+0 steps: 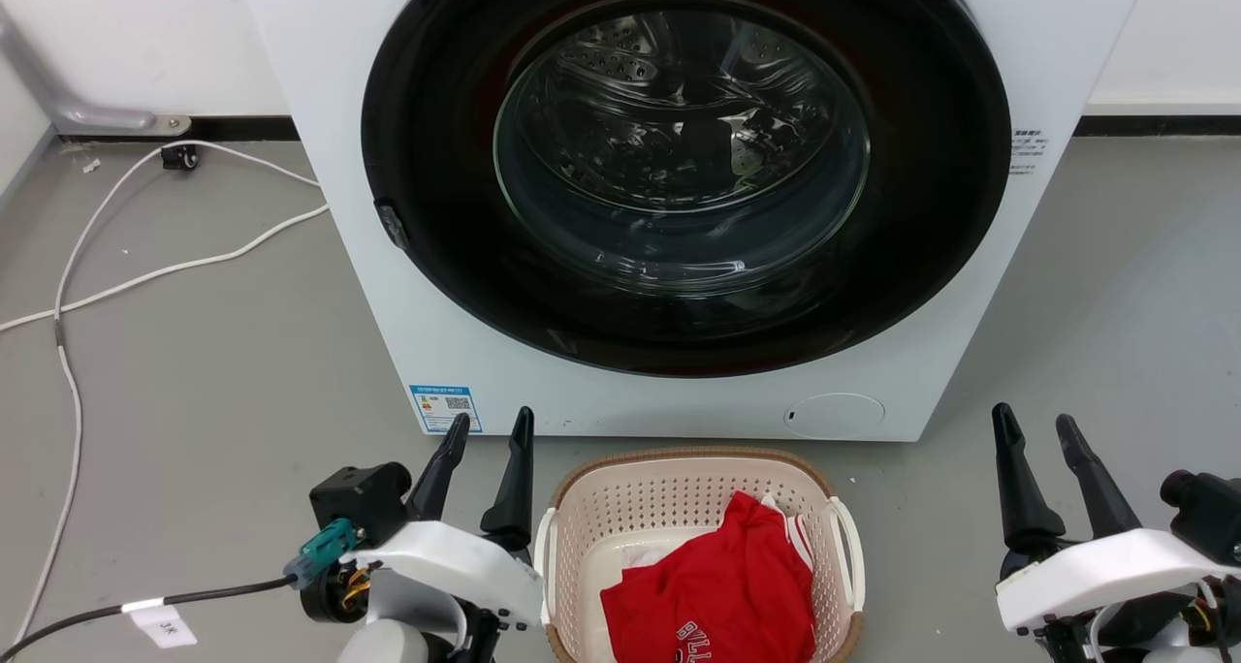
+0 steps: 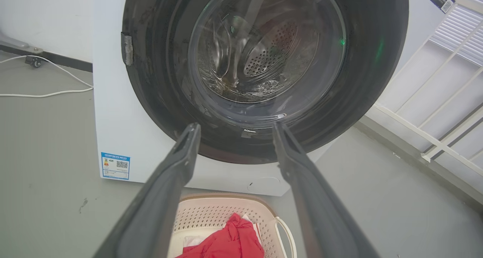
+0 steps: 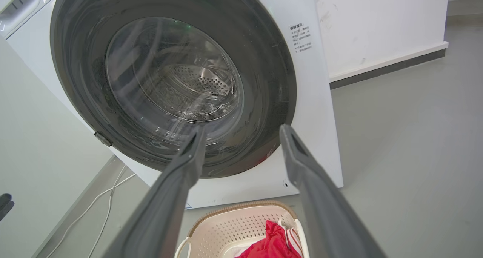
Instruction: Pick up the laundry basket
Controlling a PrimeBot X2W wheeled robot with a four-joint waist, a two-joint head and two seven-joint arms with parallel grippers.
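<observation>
One large white front-loading washing machine (image 1: 465, 353) with a round dark glass door, shut, backed against the wall on the grey floor (image 1: 194, 372). Directly before it, just beside its base and resting on that floor: the cream-beige perforated plastic laundry basket (image 1: 659, 498) with the brown woven-look rim, probably parked there for loading or unloading. Inside, slumped towards the right side, a crumpled red garment (image 1: 722, 585) with white lettering, a little white fabric beneath; light enough, by the look, not to upset a lift. On either side, clear of the basket, the left pincer (image 1: 493, 419) and the right pincer (image 1: 1034, 418), long dark fingers moderately spread, gripping nothing, pointing at the machine. Left one just beside the basket's left wall, right one well apart from the right wall; likely staged to flank the basket for a two-sided lift. Smallest, the white left handle (image 1: 545, 556) and white right handle (image 1: 848, 547), both untouched. Not yet begun, judging by this: the reach to those handles.
</observation>
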